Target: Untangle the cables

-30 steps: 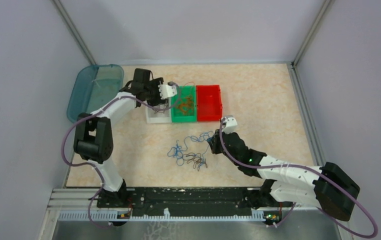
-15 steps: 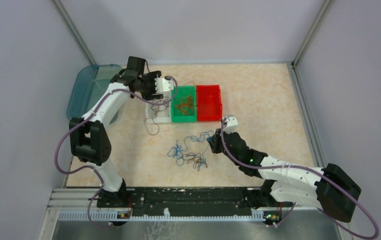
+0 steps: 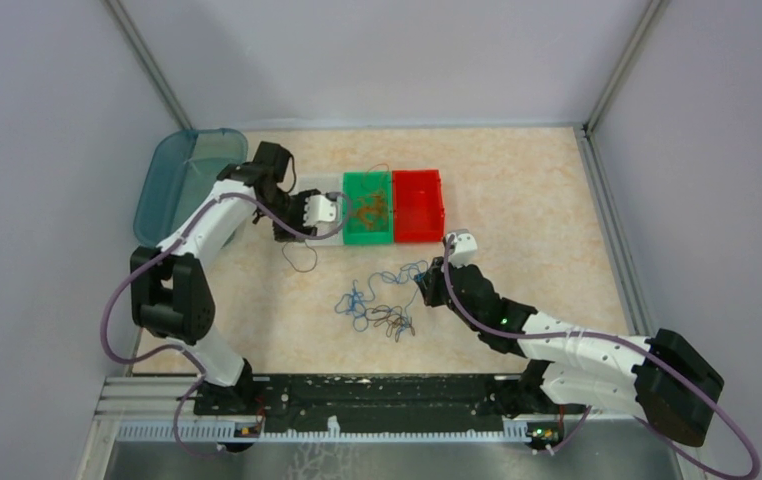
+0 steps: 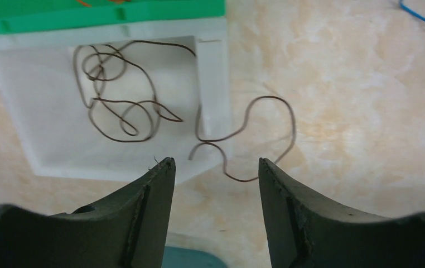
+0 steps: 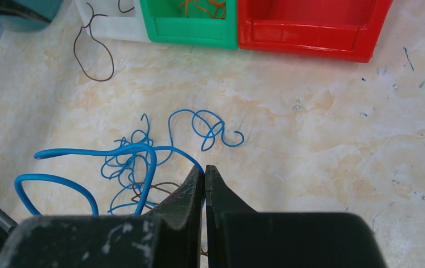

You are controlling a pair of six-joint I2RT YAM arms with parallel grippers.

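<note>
The left tool (image 4: 216, 164) is hovering with its jaws standing wide and nothing between them, just off the near corner of the white rectangular plastic bin (image 4: 213, 84). A thin dark brown wire (image 4: 271, 98) is straddling that bin's side wall: one end is lying inside with other brown coils, and its loose loop is resting on the pale marbled worktop (image 3: 537, 200), just ahead of the open tips and leaning toward the right-hand finger. The left arm is by far the nearer one. The right tool (image 5: 204, 167) is sitting pressed shut at the edge of the curly blue and dark tangle of wires (image 3: 377, 305). A blue strand is reaching its tips, though I cannot tell whether it is pinched.
</note>
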